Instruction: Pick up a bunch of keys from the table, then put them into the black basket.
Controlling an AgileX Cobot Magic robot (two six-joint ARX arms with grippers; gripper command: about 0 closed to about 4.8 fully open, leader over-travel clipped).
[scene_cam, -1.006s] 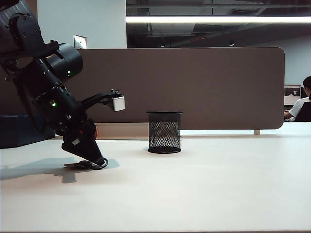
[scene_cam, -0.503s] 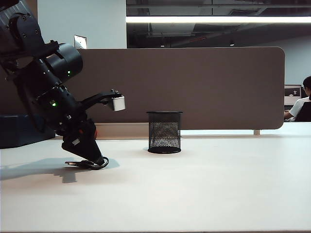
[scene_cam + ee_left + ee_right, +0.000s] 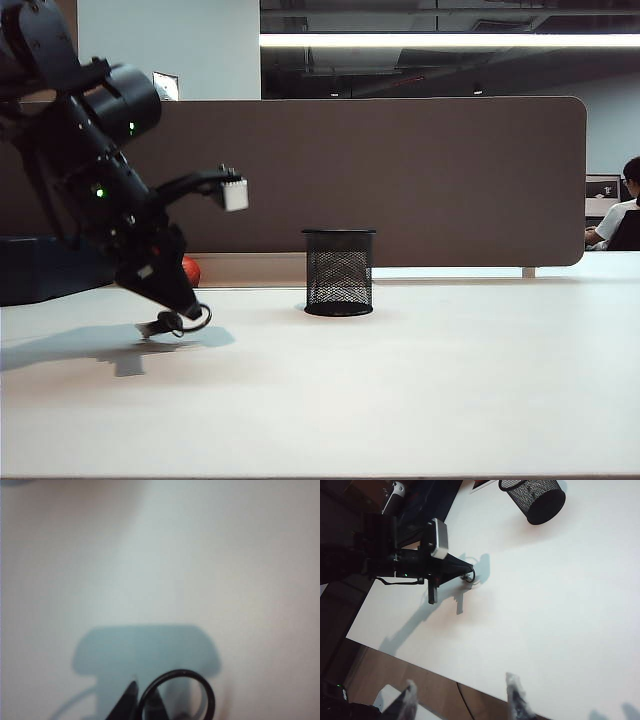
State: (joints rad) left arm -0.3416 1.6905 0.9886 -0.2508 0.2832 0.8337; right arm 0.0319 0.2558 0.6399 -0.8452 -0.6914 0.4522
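Note:
The bunch of keys [image 3: 188, 322] hangs just above the white table [image 3: 420, 390] at the left, with my left gripper [image 3: 183, 313] shut on it. In the left wrist view the thin round ring [image 3: 177, 671] sticks out beside the closed dark fingertips [image 3: 131, 700], over their shadow on the table. The black basket [image 3: 338, 272] stands upright at mid-table, to the right of the keys and apart from them. My right gripper [image 3: 462, 700] stays open and empty, high above the table's near edge, looking down on the basket [image 3: 532, 500] and the left gripper [image 3: 469, 571].
An orange-red ball [image 3: 190, 270] lies behind the left arm, by a dark blue box [image 3: 40, 268] at the far left. A brown partition [image 3: 400, 180] runs along the table's back edge. A person sits at the far right [image 3: 625, 215].
The left gripper has risen and drawn a little left with the keys, lifting them off the table. The orange-red ball behind the arm now shows.

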